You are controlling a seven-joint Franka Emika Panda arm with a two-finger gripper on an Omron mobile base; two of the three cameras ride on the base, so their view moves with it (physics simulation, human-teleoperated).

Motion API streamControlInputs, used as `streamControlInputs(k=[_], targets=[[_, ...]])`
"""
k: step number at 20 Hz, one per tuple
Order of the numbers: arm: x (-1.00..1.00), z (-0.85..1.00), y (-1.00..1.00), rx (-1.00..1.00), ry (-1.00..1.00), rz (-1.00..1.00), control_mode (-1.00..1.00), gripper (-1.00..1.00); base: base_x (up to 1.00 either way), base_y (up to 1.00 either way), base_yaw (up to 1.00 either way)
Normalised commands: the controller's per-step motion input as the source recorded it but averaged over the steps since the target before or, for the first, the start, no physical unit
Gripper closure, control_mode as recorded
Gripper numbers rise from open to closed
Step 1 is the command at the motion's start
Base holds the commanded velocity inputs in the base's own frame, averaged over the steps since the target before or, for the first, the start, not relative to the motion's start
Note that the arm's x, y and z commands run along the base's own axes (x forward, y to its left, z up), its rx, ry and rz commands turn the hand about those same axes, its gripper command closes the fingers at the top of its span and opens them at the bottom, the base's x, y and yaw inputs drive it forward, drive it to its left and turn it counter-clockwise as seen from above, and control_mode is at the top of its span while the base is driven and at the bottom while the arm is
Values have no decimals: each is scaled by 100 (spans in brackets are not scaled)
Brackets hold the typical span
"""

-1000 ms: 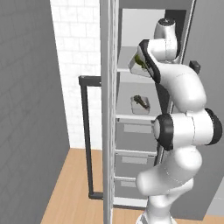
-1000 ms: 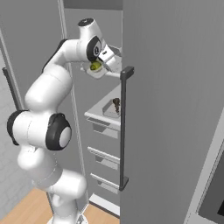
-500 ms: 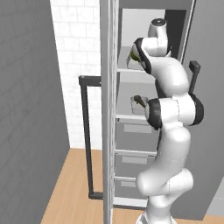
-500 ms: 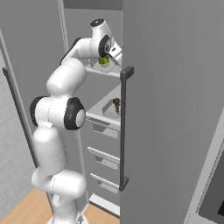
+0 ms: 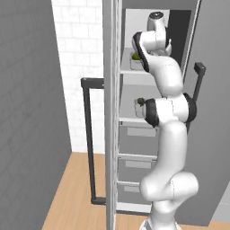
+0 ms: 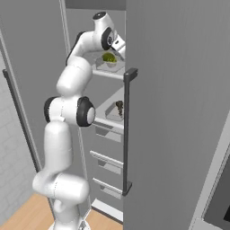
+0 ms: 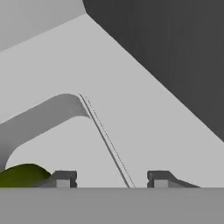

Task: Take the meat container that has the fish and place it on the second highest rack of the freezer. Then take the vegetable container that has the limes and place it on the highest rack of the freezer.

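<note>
The vegetable container with the yellow-green limes rests on the highest rack of the freezer, seen as container from the left. One rack lower sits the meat container with the dark fish, also visible as container. My arm reaches up into the top rack. In the hand view my gripper is open, its fingertips well apart with the vegetable container's side wall between them. A lime lies just outside the left fingertip.
The freezer door stands open at the left with a long black bar handle. A grey panel with another black handle borders the opening on the right. Grey drawers sit below the racks. The floor is wood.
The arm has stretched further into the top rack. The jaws, shut on the lime container before, have opened and let it go on the highest rack.
</note>
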Motion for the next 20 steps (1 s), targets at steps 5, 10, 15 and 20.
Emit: streamControlInputs(k=[5, 10, 15, 20], targets=[[-91, -57, 31, -16, -32, 5, -100, -100, 0, 0, 0], [-100, -100, 59, -27, -42, 7, -100, -100, 0, 0, 0], [-100, -61, 9, -21, -73, 5, -100, -100, 0, 0, 0], [-100, 0, 3, 5, -50, 6, -100, -100, 0, 0, 0]])
